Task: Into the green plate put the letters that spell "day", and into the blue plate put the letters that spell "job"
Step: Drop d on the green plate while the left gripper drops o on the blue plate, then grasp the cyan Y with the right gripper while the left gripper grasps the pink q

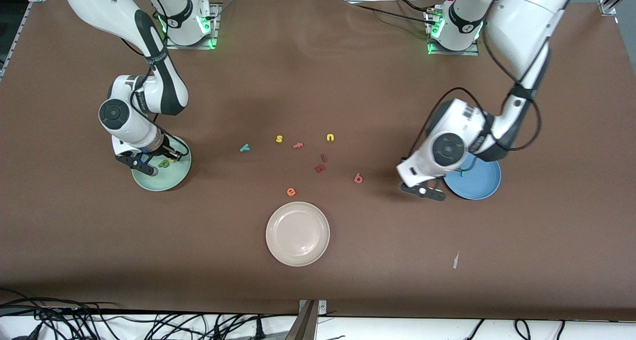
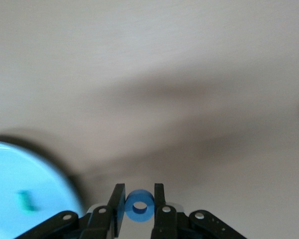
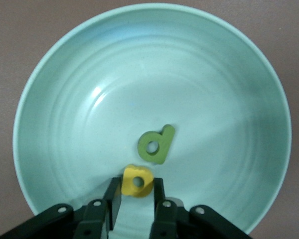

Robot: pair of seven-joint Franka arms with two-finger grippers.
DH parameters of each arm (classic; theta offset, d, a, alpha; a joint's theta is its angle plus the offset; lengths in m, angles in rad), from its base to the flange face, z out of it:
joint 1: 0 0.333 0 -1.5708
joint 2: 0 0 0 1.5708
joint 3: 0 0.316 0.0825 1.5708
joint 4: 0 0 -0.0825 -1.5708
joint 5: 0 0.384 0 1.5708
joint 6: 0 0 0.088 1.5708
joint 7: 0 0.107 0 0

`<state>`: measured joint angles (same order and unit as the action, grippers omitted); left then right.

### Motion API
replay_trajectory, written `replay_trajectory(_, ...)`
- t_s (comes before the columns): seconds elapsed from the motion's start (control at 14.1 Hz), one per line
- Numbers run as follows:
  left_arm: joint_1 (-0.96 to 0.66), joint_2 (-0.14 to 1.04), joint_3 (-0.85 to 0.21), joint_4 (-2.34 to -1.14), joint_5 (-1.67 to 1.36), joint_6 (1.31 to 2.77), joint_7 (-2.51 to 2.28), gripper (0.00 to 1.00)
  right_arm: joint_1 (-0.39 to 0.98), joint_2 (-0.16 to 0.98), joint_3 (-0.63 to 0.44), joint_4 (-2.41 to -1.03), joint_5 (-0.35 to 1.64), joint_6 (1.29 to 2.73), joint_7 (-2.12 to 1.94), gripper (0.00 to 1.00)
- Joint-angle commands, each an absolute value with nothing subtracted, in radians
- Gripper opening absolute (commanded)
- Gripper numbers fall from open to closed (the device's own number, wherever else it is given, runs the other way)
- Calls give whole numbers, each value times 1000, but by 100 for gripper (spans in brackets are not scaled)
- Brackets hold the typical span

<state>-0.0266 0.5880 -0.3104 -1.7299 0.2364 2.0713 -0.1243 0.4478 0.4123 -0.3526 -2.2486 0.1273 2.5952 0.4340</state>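
My right gripper (image 3: 138, 186) hangs low over the green plate (image 1: 154, 183), opening around the yellow a (image 3: 137, 180), which sits at the very tips of its fingers. The dark green d (image 3: 157, 144) lies flat in that plate (image 3: 114, 84) beside it. My left gripper (image 2: 139, 200) is shut on the blue ring-shaped o (image 2: 139, 205) over the table, just beside the blue plate (image 1: 479, 186). The teal j (image 2: 26, 200) lies in that plate (image 2: 20, 169). The teal y (image 1: 244, 147) and the pinkish-red b (image 1: 358, 178) lie loose mid-table.
Loose mid-table lie a yellow s (image 1: 279, 138), a yellow u (image 1: 330, 137), a pink letter (image 1: 298, 145), two dark red letters (image 1: 321, 163) and an orange e (image 1: 291, 192). A cream-white plate (image 1: 297, 233) sits nearer the front camera. A paper scrap (image 1: 455, 260) lies toward the left arm's end.
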Motion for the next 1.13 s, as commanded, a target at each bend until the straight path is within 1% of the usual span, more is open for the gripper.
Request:
replay_trajectory(0.0, 87, 561, -321, -1752, 253, 2045, 131, 14, 451, 359, -344, -2238, 150, 2531, 419, 100)
replay_trajectory(0.14, 142, 563, -321, -1755, 267, 2028, 259, 15, 453, 296, -339, -2209, 150, 2430, 428, 100)
replay_trajectory(0.21, 152, 568, -316, -1755, 270, 2025, 299, 18, 457, 279, -337, -2177, 150, 2348, 457, 100)
replay_trajectory(0.28, 156, 577, -307, -1756, 279, 2025, 349, 33, 459, 272, -312, -2139, 150, 2263, 501, 100)
replay_trajectory(0.35, 173, 593, -307, -1753, 307, 2025, 409, 68, 459, 267, -270, -2117, 152, 2223, 570, 100)
replay_trajectory(0.42, 182, 597, -307, -1749, 308, 2025, 437, 100, 459, 262, -221, -2111, 161, 2221, 660, 100)
replay_trajectory(0.57, 183, 589, -313, -1718, 288, 2023, 427, 100, 460, 264, -154, -2105, 164, 2262, 823, 100)
replay_trajectory(0.78, 115, 601, -314, -1632, 102, 2023, 350, 100, 462, 308, -74, -2111, 164, 2368, 1033, 100)
replay_trajectory(0.85, 80, 617, -314, -1609, 69, 2023, 306, 100, 466, 333, -55, -2112, 164, 2408, 1098, 100)
replay_trajectory(1.06, -21, 658, -314, -1559, 67, 2026, 91, 100, 498, 403, -48, -2132, 164, 2511, 1184, 100)
